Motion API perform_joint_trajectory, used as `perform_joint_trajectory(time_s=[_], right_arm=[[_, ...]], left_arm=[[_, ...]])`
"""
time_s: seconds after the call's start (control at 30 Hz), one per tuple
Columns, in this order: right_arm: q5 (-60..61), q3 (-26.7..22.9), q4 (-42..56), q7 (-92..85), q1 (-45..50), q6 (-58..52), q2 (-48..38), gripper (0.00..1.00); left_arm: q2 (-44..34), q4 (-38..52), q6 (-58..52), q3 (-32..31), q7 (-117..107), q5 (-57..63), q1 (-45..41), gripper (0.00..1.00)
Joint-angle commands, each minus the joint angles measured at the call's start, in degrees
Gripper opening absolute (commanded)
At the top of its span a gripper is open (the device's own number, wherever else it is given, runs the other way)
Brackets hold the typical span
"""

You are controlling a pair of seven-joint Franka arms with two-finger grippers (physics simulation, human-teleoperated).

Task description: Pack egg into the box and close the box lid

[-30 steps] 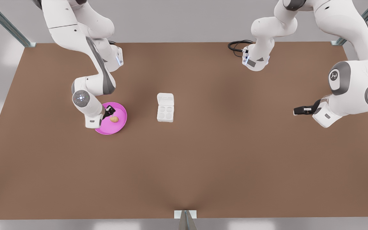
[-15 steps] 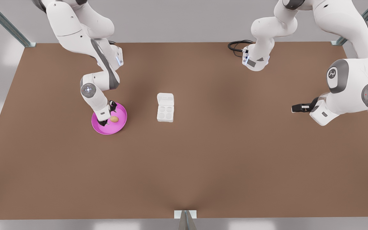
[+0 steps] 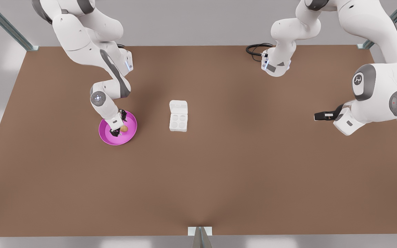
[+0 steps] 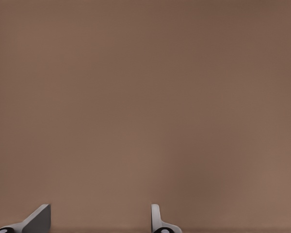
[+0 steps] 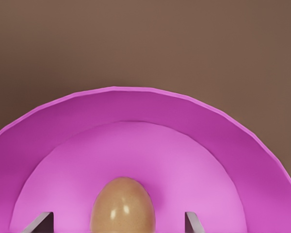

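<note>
Tan-brown, the egg point(image 5: 122, 204) lies in the pink plate point(image 3: 129, 136), between the 2 spread fingers point(image 5: 38, 222) of our right pincer point(image 3: 119, 128) (not yet touched). Our left pincer point(image 3: 317, 117) waits spread over bare surface point(image 3: 253, 172), well apart from the open box point(image 3: 178, 121), its box lid point(image 3: 178, 106) flat. We read no writing.

One egg point(image 3: 124, 128), one pink plate point(image 3: 129, 137), one box point(image 3: 178, 116) with four cups, two arms.
</note>
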Motion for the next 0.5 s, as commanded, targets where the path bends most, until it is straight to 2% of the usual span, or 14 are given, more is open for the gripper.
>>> perform_joint_trajectory(time_s=[0.0,0.47], right_arm=[[0.0,0.0,0.0,-8.0,-0.3,0.8,0.2,1.0],[-0.1,0.1,0.8,-7.3,-0.9,1.3,1.6,0.99]], left_arm=[[-0.1,0.0,-1.0,0.0,-0.3,0.0,-0.1,1.0],[-0.1,0.0,-1.1,0.0,-0.3,0.0,0.0,1.0]])
